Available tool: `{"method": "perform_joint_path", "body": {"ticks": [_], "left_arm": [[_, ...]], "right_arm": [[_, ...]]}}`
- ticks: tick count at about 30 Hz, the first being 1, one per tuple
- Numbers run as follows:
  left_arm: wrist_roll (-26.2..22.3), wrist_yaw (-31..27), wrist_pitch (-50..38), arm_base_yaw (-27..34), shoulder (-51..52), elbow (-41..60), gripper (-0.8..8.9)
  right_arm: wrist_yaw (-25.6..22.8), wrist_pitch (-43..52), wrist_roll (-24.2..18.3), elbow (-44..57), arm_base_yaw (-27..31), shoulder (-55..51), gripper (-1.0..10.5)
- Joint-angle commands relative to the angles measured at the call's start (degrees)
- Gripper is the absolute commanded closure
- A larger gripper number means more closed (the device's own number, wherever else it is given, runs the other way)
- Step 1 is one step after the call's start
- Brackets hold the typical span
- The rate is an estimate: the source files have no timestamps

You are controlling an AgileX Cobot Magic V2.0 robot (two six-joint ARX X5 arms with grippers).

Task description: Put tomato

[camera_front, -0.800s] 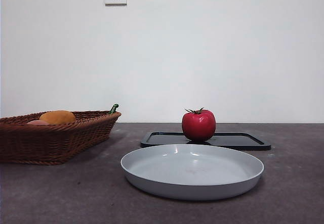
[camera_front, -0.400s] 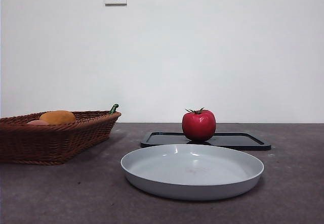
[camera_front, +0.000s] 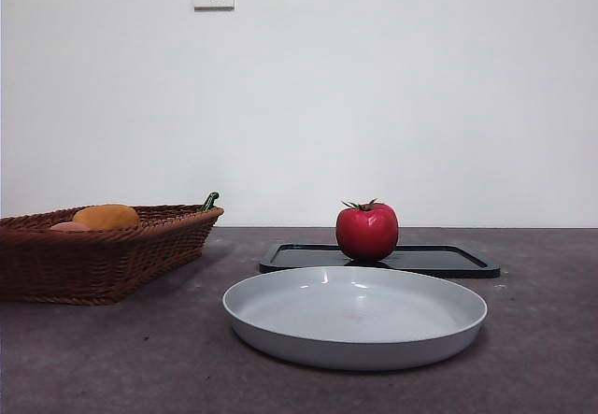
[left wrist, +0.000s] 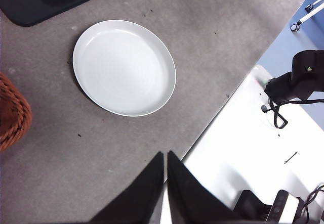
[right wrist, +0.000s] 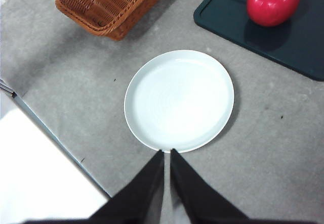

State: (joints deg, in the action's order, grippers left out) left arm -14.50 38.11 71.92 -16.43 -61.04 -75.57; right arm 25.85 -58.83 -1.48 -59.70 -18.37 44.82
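The tomato [camera_front: 366,232] sits upright on the black tray [camera_front: 439,261], right of centre in the front view, its green calyx on top; in the right wrist view it shows at the upper right of the frame, on the tray. A grey plate [camera_front: 355,316] lies on the counter [camera_front: 112,358] in front of the tray, low in the frame and apart from it. A wicker basket [camera_front: 98,255] stands at the left edge, holding an orange fruit [camera_front: 106,216]. Neither arm shows in the front view; the left gripper [left wrist: 165,158] hangs high over the counter's edge, jaws closed on nothing; the right gripper [right wrist: 167,155] hangs above the plate's rim, jaws likewise pressed together and empty.
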Motion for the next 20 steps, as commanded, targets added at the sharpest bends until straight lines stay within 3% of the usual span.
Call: {"method": "perform_joint_path", "body": {"ticks": [1,20], "left_arm": [[-0.94,0.5,-0.42,-0.31,-0.28,-0.55,8.05],[-0.94,0.48,-0.39,-0.31,-0.28,-0.55,8.05]], "right_arm": [[0.24,1.03,0.42,-0.46,-0.31,0.39,9.4],[0.22,3.52,0.39,-0.48,-0.28,0.39,9.4]]}}
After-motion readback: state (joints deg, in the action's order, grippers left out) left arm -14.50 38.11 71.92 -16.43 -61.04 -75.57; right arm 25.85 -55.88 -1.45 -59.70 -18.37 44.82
